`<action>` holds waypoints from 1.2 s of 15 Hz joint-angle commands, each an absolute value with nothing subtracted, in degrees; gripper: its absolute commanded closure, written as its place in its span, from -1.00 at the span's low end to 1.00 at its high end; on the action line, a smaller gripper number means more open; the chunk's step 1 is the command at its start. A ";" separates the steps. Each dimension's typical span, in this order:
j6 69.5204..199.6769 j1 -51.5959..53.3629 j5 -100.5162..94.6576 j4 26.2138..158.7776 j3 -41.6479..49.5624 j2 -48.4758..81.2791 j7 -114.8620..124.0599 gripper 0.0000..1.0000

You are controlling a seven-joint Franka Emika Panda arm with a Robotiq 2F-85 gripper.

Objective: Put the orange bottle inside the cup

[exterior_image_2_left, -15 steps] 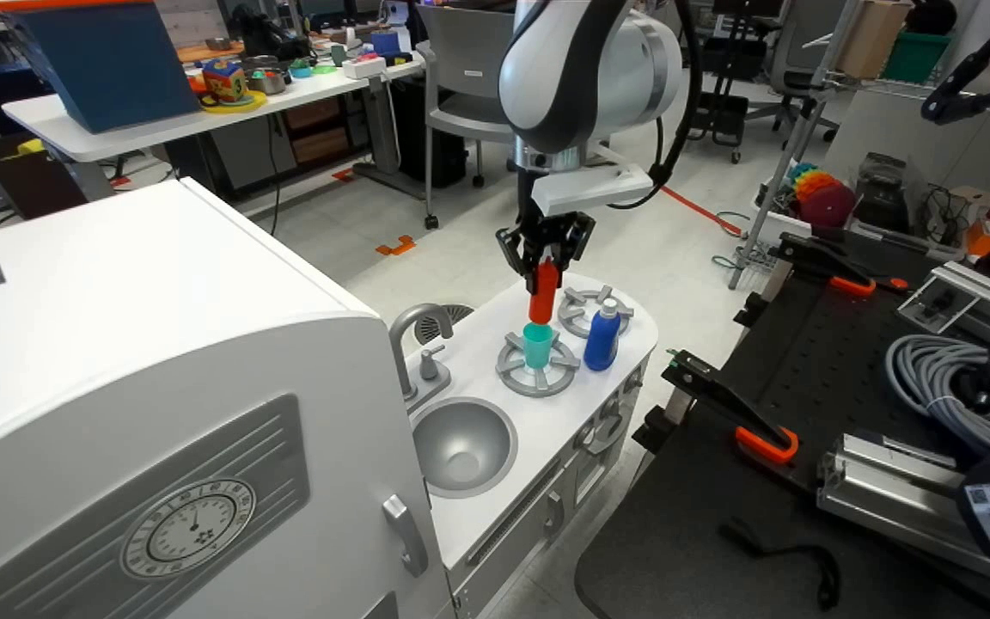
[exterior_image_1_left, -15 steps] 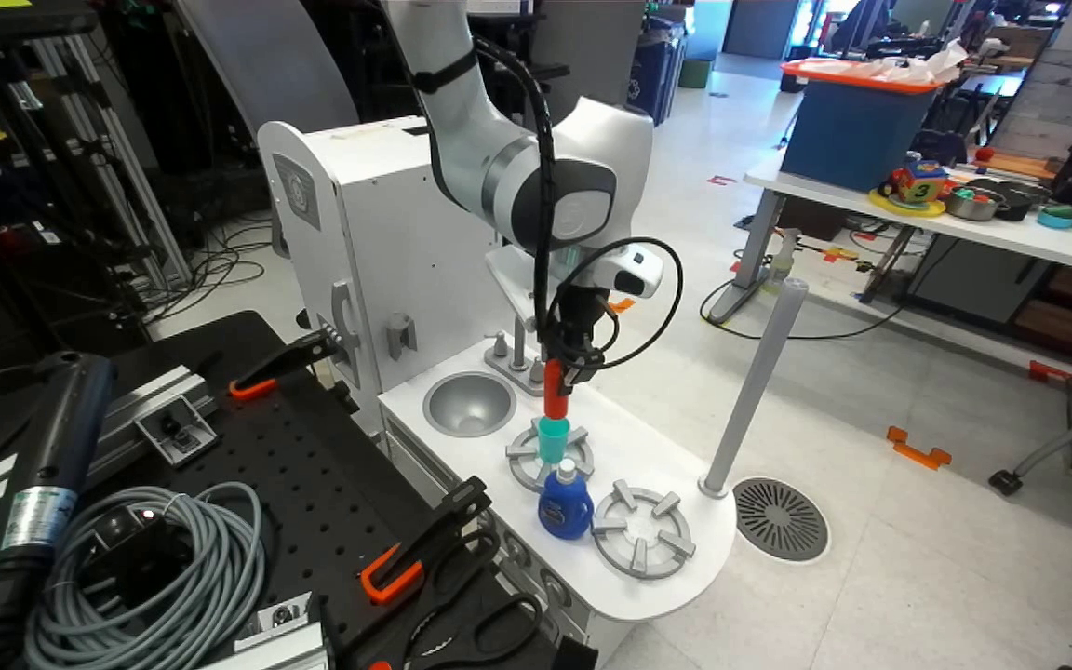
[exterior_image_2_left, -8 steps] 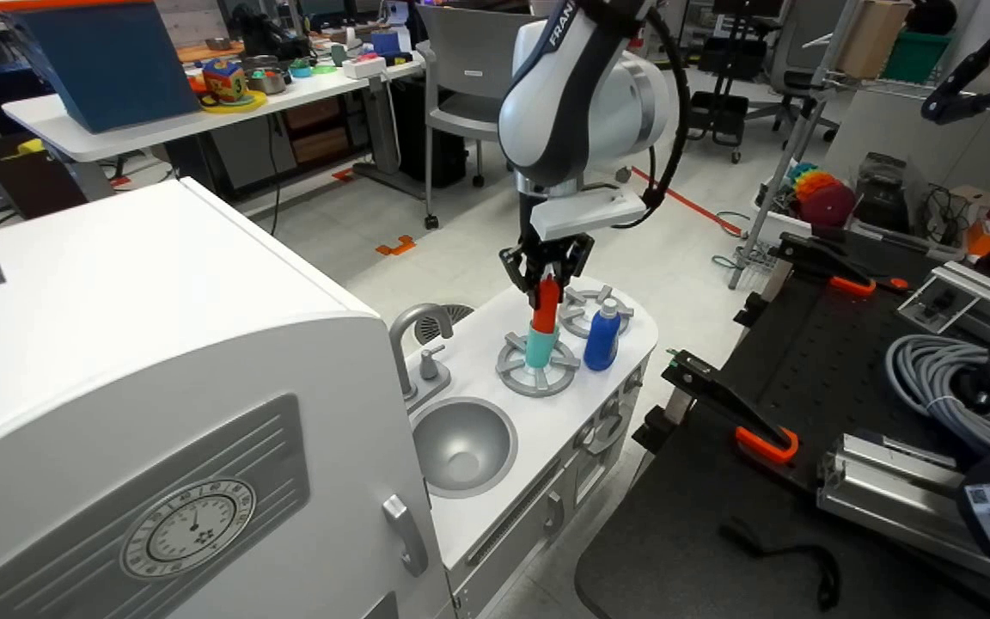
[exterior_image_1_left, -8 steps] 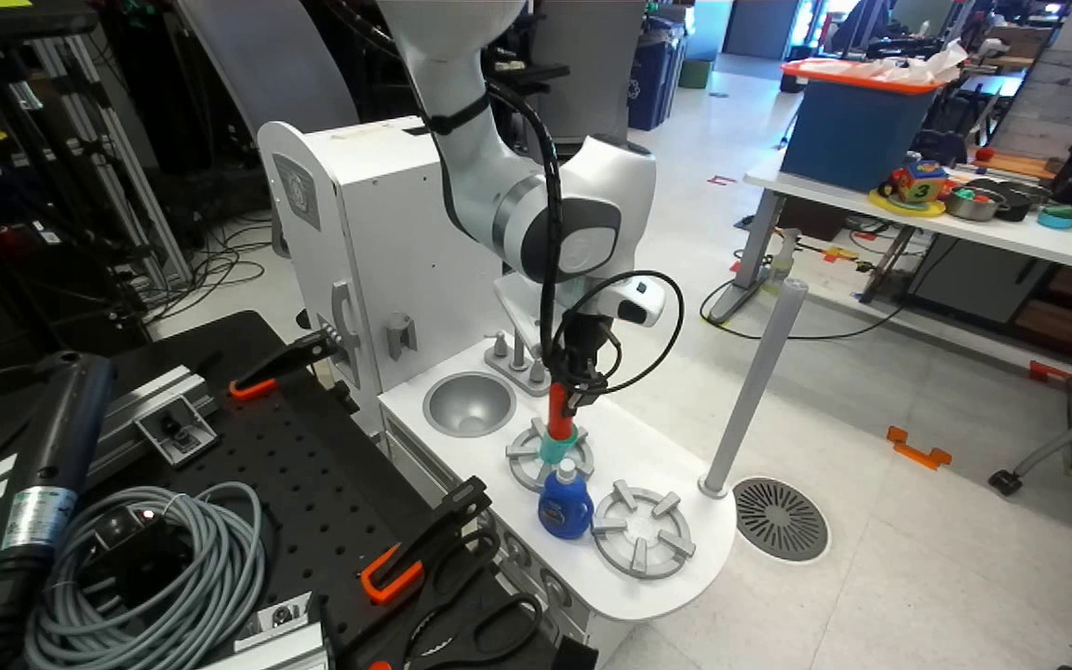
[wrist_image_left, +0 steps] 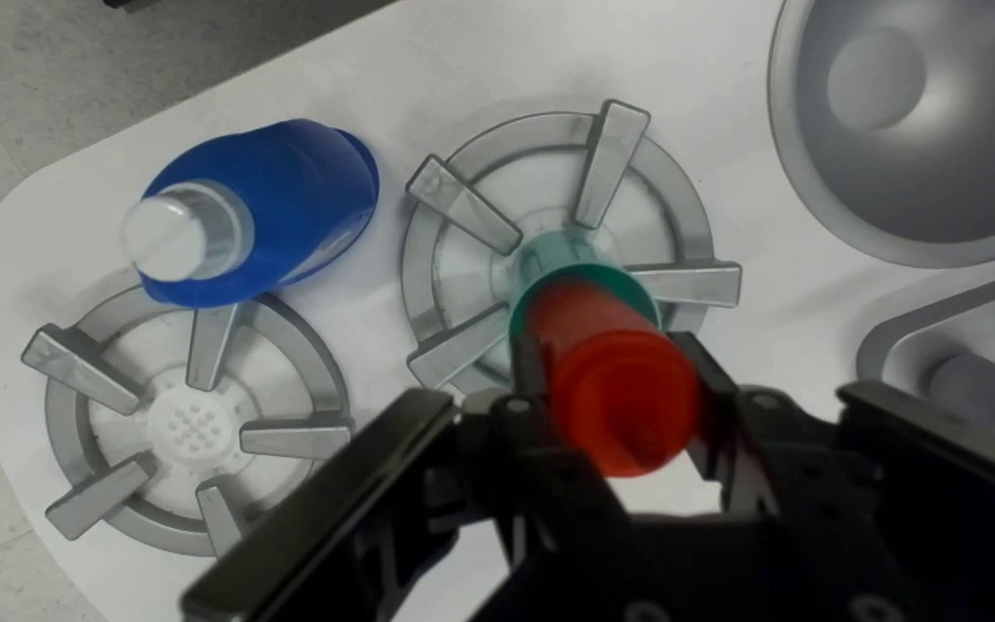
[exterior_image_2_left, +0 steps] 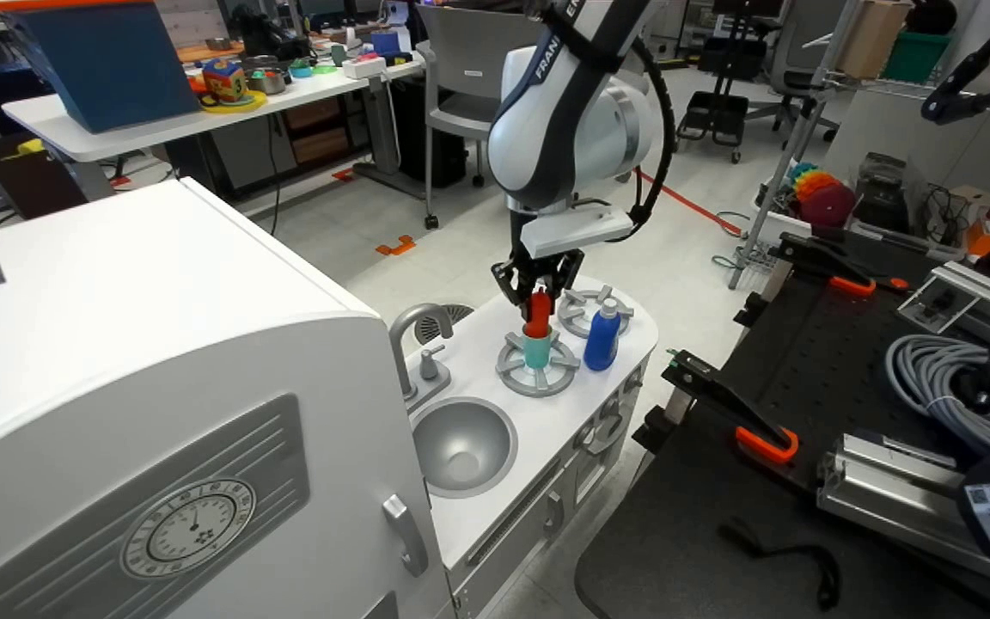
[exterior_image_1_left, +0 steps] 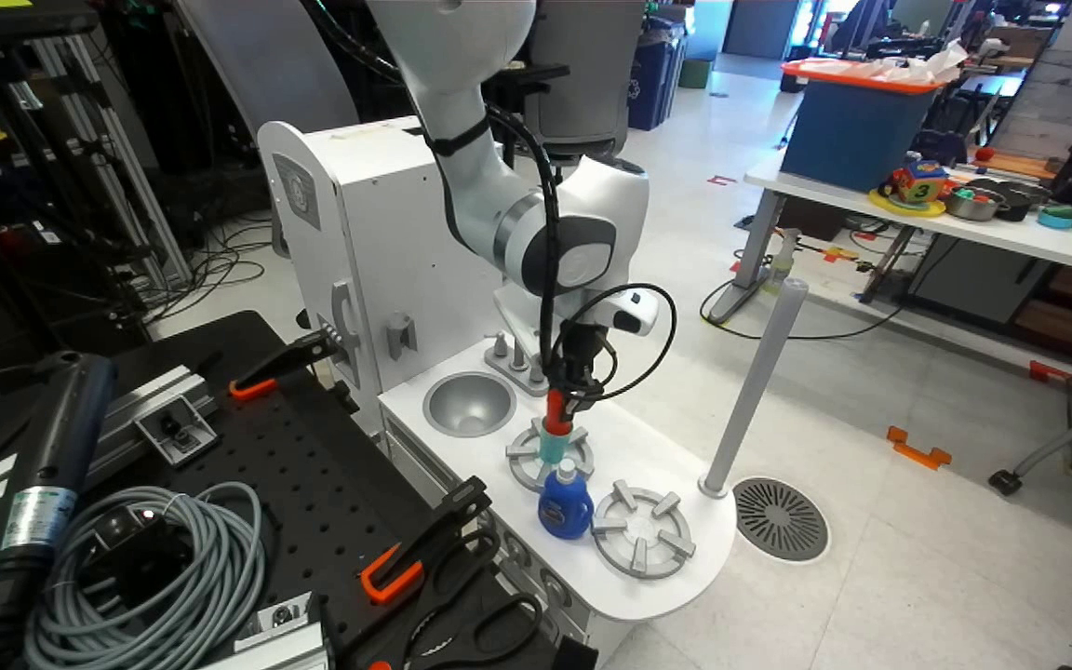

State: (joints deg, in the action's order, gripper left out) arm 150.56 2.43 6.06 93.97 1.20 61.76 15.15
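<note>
1. The gripper (wrist_image_left: 614, 389) squeezes the orange bottle (exterior_image_2_left: 539, 311) from both sides. It holds the upper part, I think so that the low end can go into the cup (exterior_image_2_left: 536, 352) first.
2. The low end of the orange bottle is inside the cup, and the top pokes out above it. The cup hides the bottom, so I cannot tell if it touches the cup's floor.
3. The orange bottle stands almost straight in the cup, likely so it slides in and does not tip the cup over. Letting go looks like the next job.
4. The cup stands upright on a stove ring (wrist_image_left: 418, 272), maybe like a pot for pretend cooking.
5. The blue bottle (wrist_image_left: 290, 199) stands near the cup but apart from it. This job does not seem to need it.
6. Count: one gripper, one cup, two bottles.
7. There are two rings: one under the cup, and a far ring (wrist_image_left: 67, 436) past the blue bottle from the cup. The far ring has five bars (wrist_image_left: 294, 439).
8. There is one sink bowl (exterior_image_1_left: 471, 405), near the cup, on the side away from the far ring.
</note>
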 commanded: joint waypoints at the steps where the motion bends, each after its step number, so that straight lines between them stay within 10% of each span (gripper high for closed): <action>1: 148.39 2.74 6.79 90.15 1.47 64.39 15.46 -0.27; 7: 147.07 3.20 6.68 89.58 1.57 65.05 15.81 -0.97; 18: 142.72 5.20 6.09 99.18 3.69 57.06 18.41 -1.00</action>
